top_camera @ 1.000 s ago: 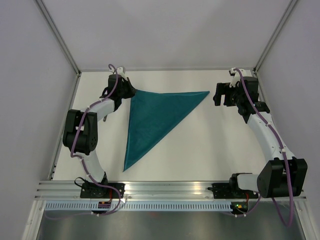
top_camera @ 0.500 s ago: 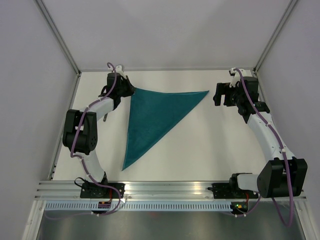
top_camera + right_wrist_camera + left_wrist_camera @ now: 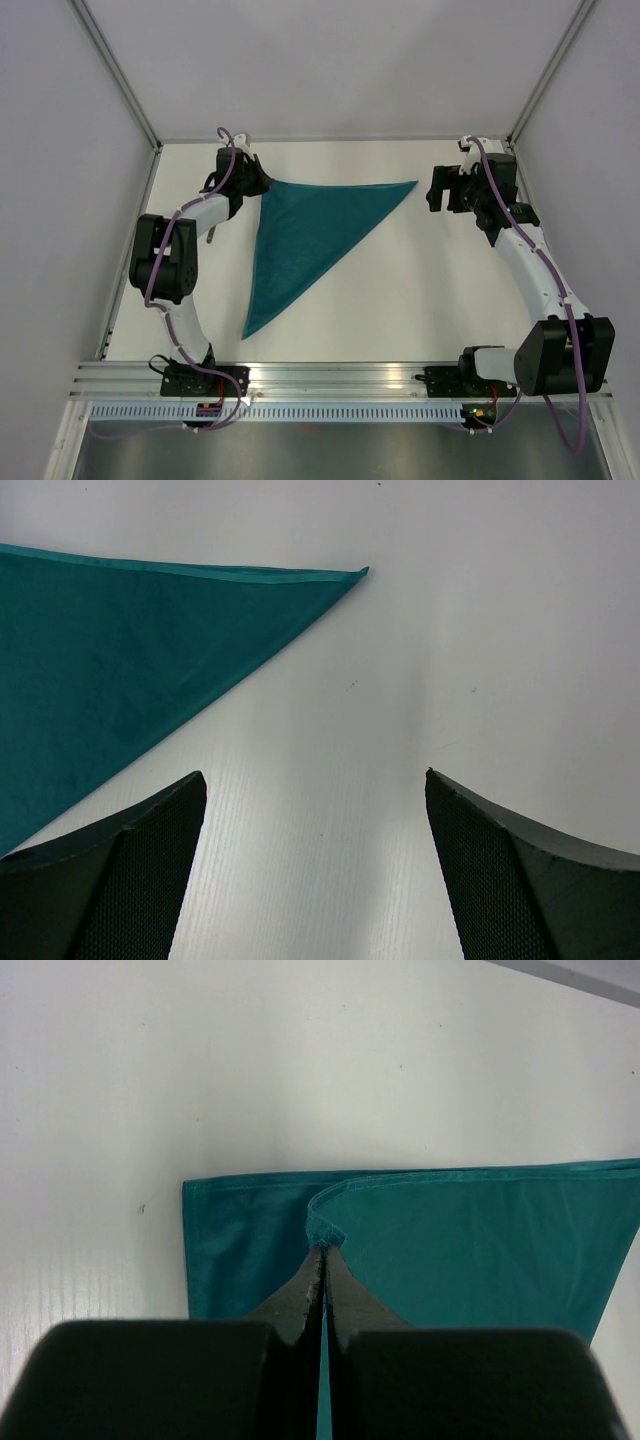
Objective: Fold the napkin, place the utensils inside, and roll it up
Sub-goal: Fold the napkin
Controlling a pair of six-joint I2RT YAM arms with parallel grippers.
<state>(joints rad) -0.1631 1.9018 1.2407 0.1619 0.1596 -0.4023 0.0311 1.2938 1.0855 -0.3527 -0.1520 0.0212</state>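
Observation:
The teal napkin point(image 3: 310, 235) lies on the table folded into a triangle, with one tip to the right and one toward the near edge. My left gripper point(image 3: 258, 183) is shut on the napkin's far-left corner. In the left wrist view the top layer's corner point(image 3: 325, 1228) is pinched and lifted at the left gripper point(image 3: 323, 1250), above the lower layer point(image 3: 235, 1250). My right gripper point(image 3: 437, 192) stands open just right of the napkin's right tip point(image 3: 355, 573). Only bare table lies between the right gripper's fingertips point(image 3: 315, 775). The utensils are mostly hidden under the left arm.
White walls and metal frame rails point(image 3: 130, 250) close in the table on the left, far and right sides. A thin grey sliver point(image 3: 211, 237) shows beside the left forearm; what it is I cannot tell.
The left arm has shifted slightly, and the napkin's near tip has slid a little to the left. The right arm has not moved.

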